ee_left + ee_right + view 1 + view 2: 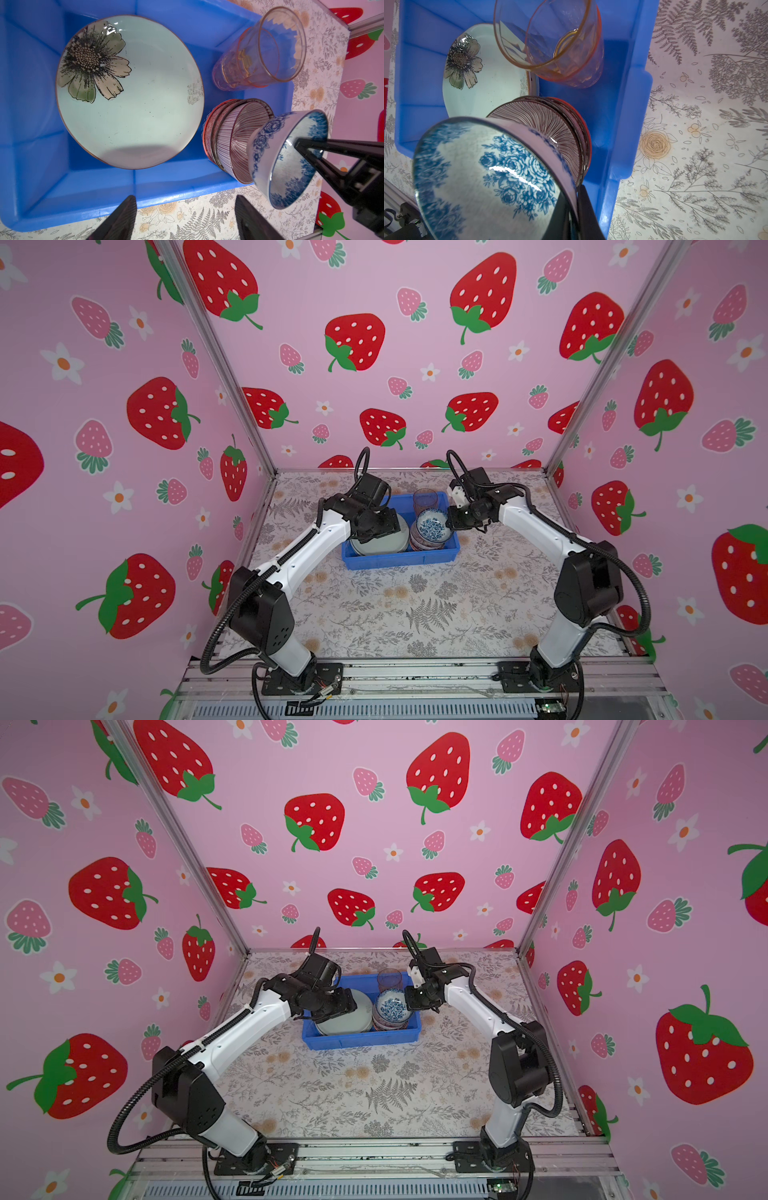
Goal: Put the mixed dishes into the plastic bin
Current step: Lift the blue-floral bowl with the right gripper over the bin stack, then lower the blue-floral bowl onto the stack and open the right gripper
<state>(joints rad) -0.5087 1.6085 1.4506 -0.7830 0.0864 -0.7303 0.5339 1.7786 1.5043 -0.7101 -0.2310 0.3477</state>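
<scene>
The blue plastic bin point(399, 562) point(361, 1042) stands on the flower-printed counter point(395, 614), between the two arms, and all dishes I can see are in it or above it.

In both top views the pale green plate point(382, 545) point(345, 1023) with the dark flower lies flat in the left part of the bin. The edge of another plate shows under it in the right wrist view. The tinted tumblers point(424, 499) point(259, 54) stand upright in the far right corner, one set inside the other. In front of them is a stack of small bowls point(228, 135) point(556, 128), with an orange-red one low and a finely striped one on top.

The right gripper point(577, 212) point(307, 149) has its jaws clamped on the rim of the blue-white bowl point(432, 526) point(392, 1006) point(492, 172), with one jaw inside the bowl and one outside. This bowl is tilted, and its base reaches into the striped bowl. I cannot tell whether it rests there.

The left gripper point(185, 218) hangs above the left part of the bin, over the plate. Its jaws are wide apart and nothing is between them.
</scene>
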